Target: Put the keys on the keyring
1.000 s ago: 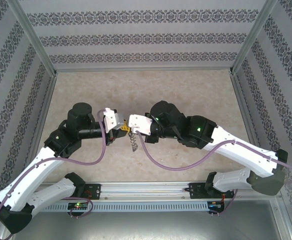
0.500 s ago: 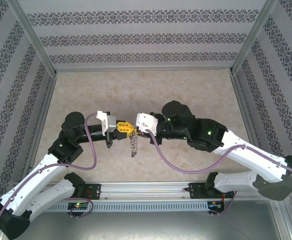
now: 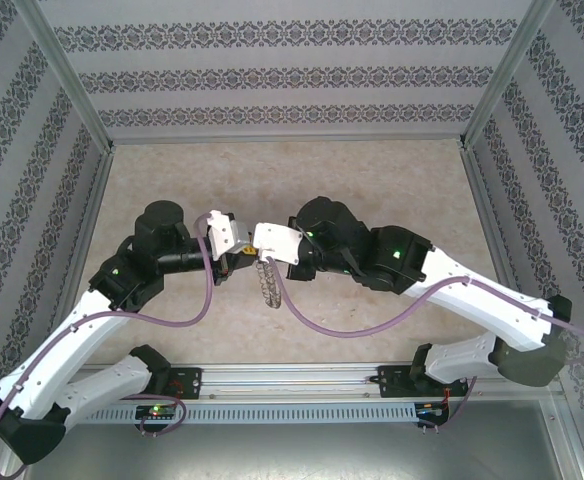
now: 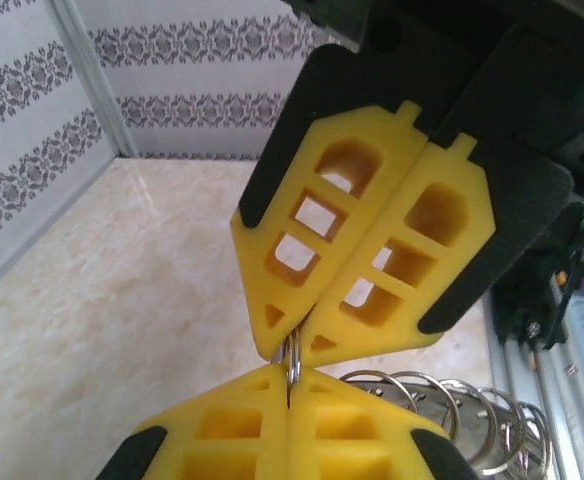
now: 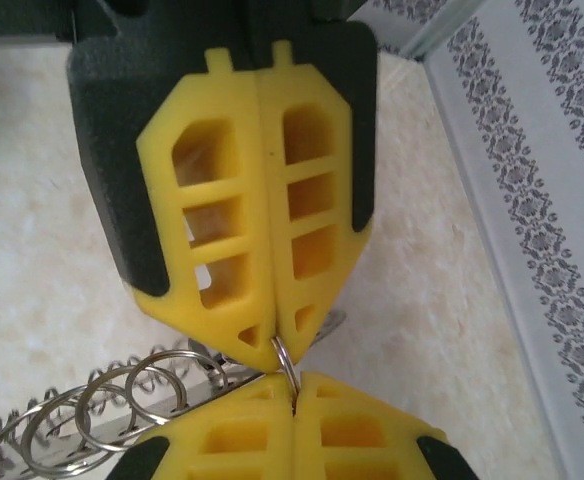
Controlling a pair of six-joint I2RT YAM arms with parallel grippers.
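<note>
Together, left hand (image 4: 288, 388), right hand (image 5: 294, 397), both closed, pinching keyring (image 3: 268, 285)

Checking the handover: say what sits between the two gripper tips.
A small metal ring, pinched by the left gripper and the right gripper; both wrist views show it.

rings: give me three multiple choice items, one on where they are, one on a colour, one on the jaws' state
1. Where are the rings? A between the left gripper and right gripper; B by the far wall; C on a base.
2. Colour of the fingers? A blue; B yellow; C red.
3. Both jaws are? A wide open; B half open; C shut on the rings.
A: they hang where the tips meet. B: both wrist views show it. C: each pair is pressed together, pinching a ring.
</note>
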